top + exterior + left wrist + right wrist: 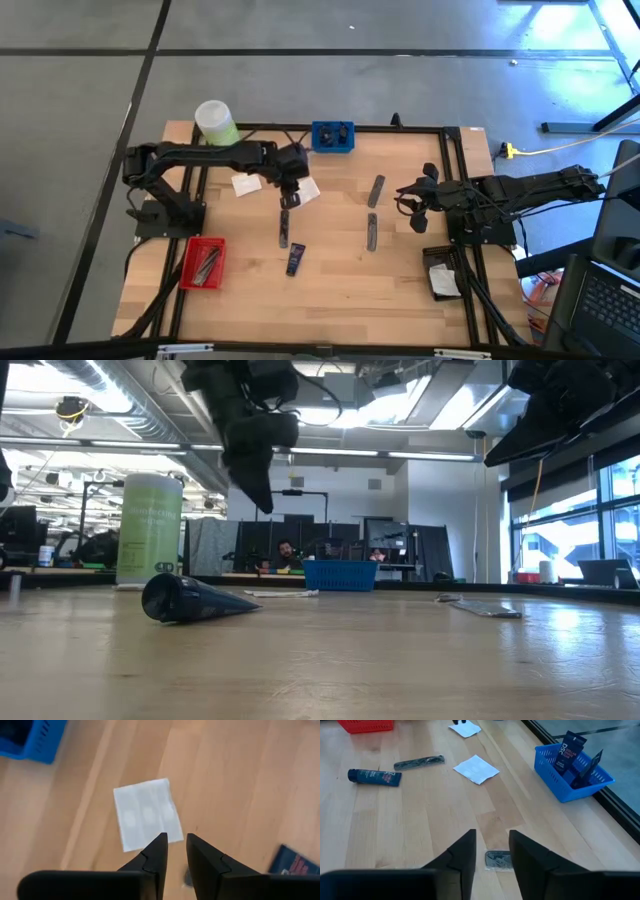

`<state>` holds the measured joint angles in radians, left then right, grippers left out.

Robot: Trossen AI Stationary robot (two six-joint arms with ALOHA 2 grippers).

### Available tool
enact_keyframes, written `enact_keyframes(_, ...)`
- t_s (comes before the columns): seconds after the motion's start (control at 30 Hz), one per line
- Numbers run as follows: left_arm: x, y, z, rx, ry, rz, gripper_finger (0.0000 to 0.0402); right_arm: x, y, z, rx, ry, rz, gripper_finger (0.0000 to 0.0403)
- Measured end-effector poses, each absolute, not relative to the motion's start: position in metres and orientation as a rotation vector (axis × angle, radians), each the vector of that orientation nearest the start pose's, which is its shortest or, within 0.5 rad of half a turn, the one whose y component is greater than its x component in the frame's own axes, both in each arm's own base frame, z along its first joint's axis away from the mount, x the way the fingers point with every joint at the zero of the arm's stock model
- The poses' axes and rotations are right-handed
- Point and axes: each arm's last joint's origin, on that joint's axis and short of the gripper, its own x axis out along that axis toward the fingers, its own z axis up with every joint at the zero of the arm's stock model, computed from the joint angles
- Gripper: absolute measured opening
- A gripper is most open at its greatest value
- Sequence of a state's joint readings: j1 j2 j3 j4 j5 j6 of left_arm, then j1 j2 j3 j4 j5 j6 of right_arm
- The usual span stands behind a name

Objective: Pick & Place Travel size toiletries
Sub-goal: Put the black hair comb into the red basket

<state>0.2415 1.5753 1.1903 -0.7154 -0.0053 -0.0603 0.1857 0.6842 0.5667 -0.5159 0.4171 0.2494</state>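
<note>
the left gripper (289,196), fingers narrowly apart and empty, hangs over a white sachet (147,813) near the blue tray (332,136). the right gripper (412,203) waits part-open, empty, further from that tray. grey wrapped packets and the navy tube (295,260) lie loose; most sorting looks undone.
</note>
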Motion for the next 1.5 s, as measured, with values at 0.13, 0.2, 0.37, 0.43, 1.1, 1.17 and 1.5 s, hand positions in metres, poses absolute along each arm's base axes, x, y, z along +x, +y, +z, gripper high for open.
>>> enact_keyframes(0.13,0.306,0.066,0.238,-0.198,1.092,0.250,0.0063,0.141,0.015,0.245,0.052,0.573,-0.297,0.0128)
enact_keyframes(0.2,0.308,0.063,0.235,-0.158,1.079,0.220,0.0061,0.141,0.015,0.245,0.052,0.573,-0.297,0.0130)
enact_keyframes(0.37,0.322,0.063,0.231,-0.083,0.912,0.169,0.0059,0.141,0.015,0.245,0.019,0.577,-0.290,0.0137)
enact_keyframes(0.43,0.327,0.064,0.231,-0.067,0.863,0.145,0.0061,0.141,0.014,0.246,-0.067,0.585,-0.289,0.0139)
enact_keyframes(1.1,0.358,0.038,0.227,0.138,0.650,-0.108,0.0166,0.145,0.016,0.246,0.121,0.553,-0.298,0.0142)
enact_keyframes(1.17,0.363,0.032,0.226,0.168,0.619,-0.128,0.0171,0.147,0.015,0.245,0.185,0.541,-0.333,0.0135)
enact_keyframes(1.5,0.374,0.015,0.211,0.169,0.612,-0.168,0.0173,0.179,0.020,0.207,0.344,0.774,-0.409,0.0085)
